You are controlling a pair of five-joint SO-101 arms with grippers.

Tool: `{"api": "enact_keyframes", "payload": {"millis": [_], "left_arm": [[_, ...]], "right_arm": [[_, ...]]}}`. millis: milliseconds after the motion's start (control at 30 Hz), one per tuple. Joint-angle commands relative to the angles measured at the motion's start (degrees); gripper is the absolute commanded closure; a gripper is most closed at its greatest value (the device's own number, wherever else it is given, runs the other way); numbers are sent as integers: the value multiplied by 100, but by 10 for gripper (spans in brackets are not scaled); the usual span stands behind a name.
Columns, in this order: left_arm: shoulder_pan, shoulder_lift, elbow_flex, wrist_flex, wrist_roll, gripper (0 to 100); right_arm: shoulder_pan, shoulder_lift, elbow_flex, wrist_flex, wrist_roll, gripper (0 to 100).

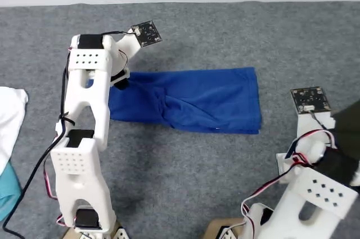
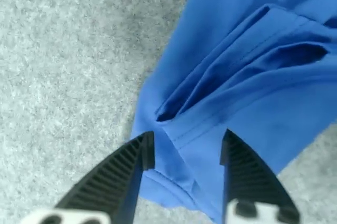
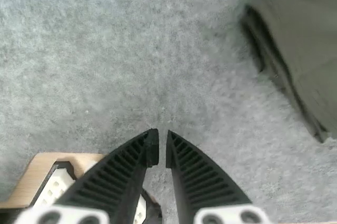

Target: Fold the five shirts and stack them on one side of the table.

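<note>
Left gripper (image 2: 184,163) hangs right over the blue shirt (image 1: 191,101), jaws spread wide around the hem at its left end, nothing pinched yet. The shirt lies as a rumpled folded band mid-frame in the high view. Right gripper (image 3: 158,150) is almost closed on nothing, lower right over the grey carpet (image 3: 105,66). I'd go lower and catch every layer, or only the top flap lifts.

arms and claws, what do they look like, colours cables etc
The left arm and right arm are white plastic shells with grids of round holes, black motor blocks at the joints, and red and black cables alongside. Each wrist carries a small square black circuit board. The left claw and right claw have black ribbed fingers on white bases.
</note>
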State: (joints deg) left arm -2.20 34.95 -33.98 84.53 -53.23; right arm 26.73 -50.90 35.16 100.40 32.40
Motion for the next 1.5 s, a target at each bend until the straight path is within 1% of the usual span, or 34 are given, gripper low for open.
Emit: {"api": "enact_keyframes", "payload": {"millis": [0, 100, 200, 333, 400, 567, 667, 767, 900, 1033, 1133, 1267, 1333, 1467], "left_arm": [[18, -492, -690, 185, -26, 786], [0, -563, -1138, 211, -26, 786], [9, -571, -1305, 255, -26, 786], [9, -510, -1253, 431, -9, 791], [0, -352, -1103, 431, 0, 819], [-53, 466, -910, 281, -9, 924], [-62, 1073, -910, 26, -9, 941], [-35, 1609, -954, 9, -9, 942], [-62, 1820, -1534, 193, 44, 942], [-70, 1820, -2527, 422, 273, 939], [-44, 1820, -3459, 809, 273, 939], [44, 1829, -4620, 1574, 273, 939], [70, 1820, -4831, 1600, 334, 939], [97, 1890, -4760, 1591, 369, 939]], "right_arm": [[31, -92, 44, 198, -26, 952], [31, -92, 44, 198, -26, 952], [31, -92, 44, 198, -26, 952], [31, -92, 44, 198, -26, 952], [31, -92, 44, 198, -26, 952], [31, -92, 44, 198, -26, 952], [31, -92, 44, 198, -26, 952], [31, -92, 44, 198, -26, 952], [31, -92, 44, 189, -18, 952], [31, -92, 44, 119, -18, 952], [31, -92, 44, 119, -18, 952], [31, -92, 44, 136, -18, 952], [31, -92, 44, 136, -18, 952], [31, -92, 44, 145, -18, 952]]}}
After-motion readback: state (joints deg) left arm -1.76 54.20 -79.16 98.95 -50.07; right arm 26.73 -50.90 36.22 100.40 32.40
